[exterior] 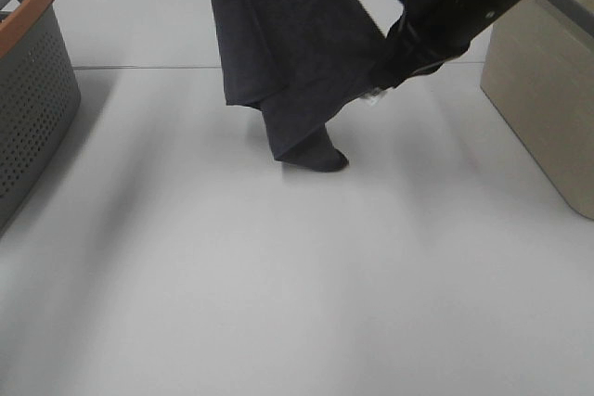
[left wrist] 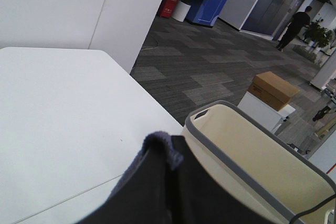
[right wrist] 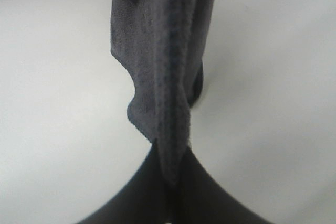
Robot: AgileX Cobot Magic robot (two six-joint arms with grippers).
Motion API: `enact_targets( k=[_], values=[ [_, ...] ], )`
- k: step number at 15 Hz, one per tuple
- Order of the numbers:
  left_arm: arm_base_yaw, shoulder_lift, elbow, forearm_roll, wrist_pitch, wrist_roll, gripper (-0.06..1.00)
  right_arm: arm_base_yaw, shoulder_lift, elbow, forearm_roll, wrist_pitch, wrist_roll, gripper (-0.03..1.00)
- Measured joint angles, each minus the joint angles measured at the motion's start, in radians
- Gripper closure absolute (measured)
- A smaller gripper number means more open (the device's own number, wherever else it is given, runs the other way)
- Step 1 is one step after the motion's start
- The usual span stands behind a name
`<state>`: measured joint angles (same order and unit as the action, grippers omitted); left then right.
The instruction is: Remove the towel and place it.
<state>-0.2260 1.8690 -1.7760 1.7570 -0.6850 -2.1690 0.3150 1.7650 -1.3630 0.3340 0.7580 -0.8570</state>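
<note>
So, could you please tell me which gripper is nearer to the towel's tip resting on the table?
Right. The right gripper pinches the towel just above that tip; the left gripper holds it higher, out of the exterior view.

towel (exterior: 278,34) top cut off at upper edge, grey basket (exterior: 32,90) partly cropped

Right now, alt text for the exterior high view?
A dark grey towel hangs from above the frame, lower tip on the white table, the right gripper pinching its edge. Grey perforated basket at left, beige bin at right.
</note>
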Motion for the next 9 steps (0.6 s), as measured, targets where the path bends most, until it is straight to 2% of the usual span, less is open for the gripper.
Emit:
enact_targets(
  k=[1, 2, 5, 9],
  values=[
    [0.000, 0.000, 0.000, 0.000, 0.020, -0.008, 0.94, -0.006, 0.000, -0.074, -0.094, 0.066, 0.019, 0.95],
    [0.000, 0.000, 0.000, -0.001, 0.050, -0.010, 0.94, -0.006, 0.000, -0.142, -0.161, 0.089, 0.022, 0.95],
    [0.000, 0.000, 0.056, -0.004, 0.188, -0.071, 0.94, -0.006, 0.002, -0.335, -0.308, 0.105, 0.046, 0.95],
    [0.002, 0.003, 0.147, -0.004, 0.308, -0.107, 0.94, -0.035, 0.060, -0.507, -0.359, 0.095, 0.049, 0.95]
  ],
)
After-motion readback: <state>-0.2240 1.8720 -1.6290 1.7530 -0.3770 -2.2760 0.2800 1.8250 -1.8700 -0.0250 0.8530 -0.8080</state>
